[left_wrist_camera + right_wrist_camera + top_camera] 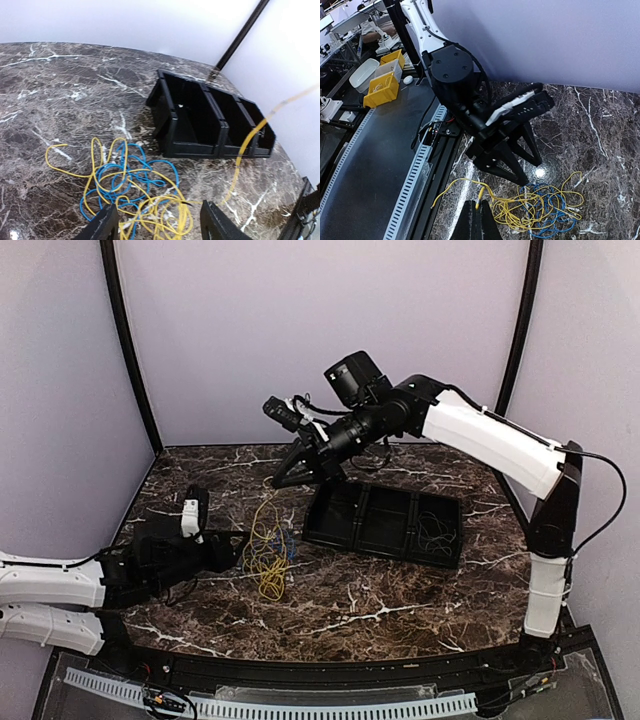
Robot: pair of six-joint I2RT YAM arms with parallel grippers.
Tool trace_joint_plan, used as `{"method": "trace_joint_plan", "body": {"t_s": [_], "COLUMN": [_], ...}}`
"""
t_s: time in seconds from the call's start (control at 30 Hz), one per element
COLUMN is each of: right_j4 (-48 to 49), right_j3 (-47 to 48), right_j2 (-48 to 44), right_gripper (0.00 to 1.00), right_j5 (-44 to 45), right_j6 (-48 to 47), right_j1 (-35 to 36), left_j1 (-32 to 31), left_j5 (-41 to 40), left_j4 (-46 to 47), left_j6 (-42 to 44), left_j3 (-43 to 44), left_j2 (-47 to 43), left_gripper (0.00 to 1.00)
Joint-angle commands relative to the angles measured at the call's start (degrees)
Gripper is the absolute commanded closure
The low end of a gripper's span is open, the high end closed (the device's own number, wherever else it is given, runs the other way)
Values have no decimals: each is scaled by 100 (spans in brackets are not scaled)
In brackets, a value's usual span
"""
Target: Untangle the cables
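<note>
While looking down from above, dark brown marble table [400, 600] veined in white, boxed in by pale lilac walls [230, 330], black poles [128, 350] climbing the back corners. Right of centre, flat on the marble, a black tray [345, 510] split into compartments, and in its rightmost compartment a thin dark cable [436, 530], loosely coiled. Left of the tray and apart from it, loose on the stone, the tangled cables [268, 552], yellow and blue looped through each other.

Low at the left of the overhead shot, just beside that heap, the left gripper [160, 227]: fingers partly open, gripping nothing, hanging right over the near end of the tangle in its own view. Above the heap, mid-frame, the right gripper [278, 480]: closed tight, pinching one yellow cable [254, 132], drawn up in a slack curve from the pile toward the upper right of the left wrist view, crossing in front of the tray.

Beyond the table edge, upper left in the right wrist view, yellow bins [382, 90], a white bin [362, 75] and a grey surface [365, 170].
</note>
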Motion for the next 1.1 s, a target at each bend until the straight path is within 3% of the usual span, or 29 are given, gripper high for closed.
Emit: {"method": "trace_joint_plan", "body": {"t_s": [0.0,0.17,0.5,0.73,0.9,0.97,1.07], "right_j4": [110,130,143,149,53,-14,-116], "right_j3": [522,401,11,-140,-22,120,452], "right_j2": [21,-162,-597,-879,-1374,-1621,-1824], "right_gripper": [100,100,100,100,100,100,100], "right_j5": [-87,111,475,603,1149,1453,963], "right_j6": [252,157,-43,-122,-473,-718,-685], "right_j1": [-27,38,231,246,225,155,-528], "left_j1": [-152,-187,-207,-225,-219,-214,-216], "left_j5": [670,820,1714,1204,1027,964,934], "left_j4": [318,847,2301,3818,3839,3683,3343], "left_j6": [718,1436,2345,2503,2634,2704,2717], "left_j3": [-489,-534,249,386,510,529,600], "left_j2": [-692,-514,1653,2794,3520,3702,3943], "left_gripper": [41,41,44,67,83,84,86]}}
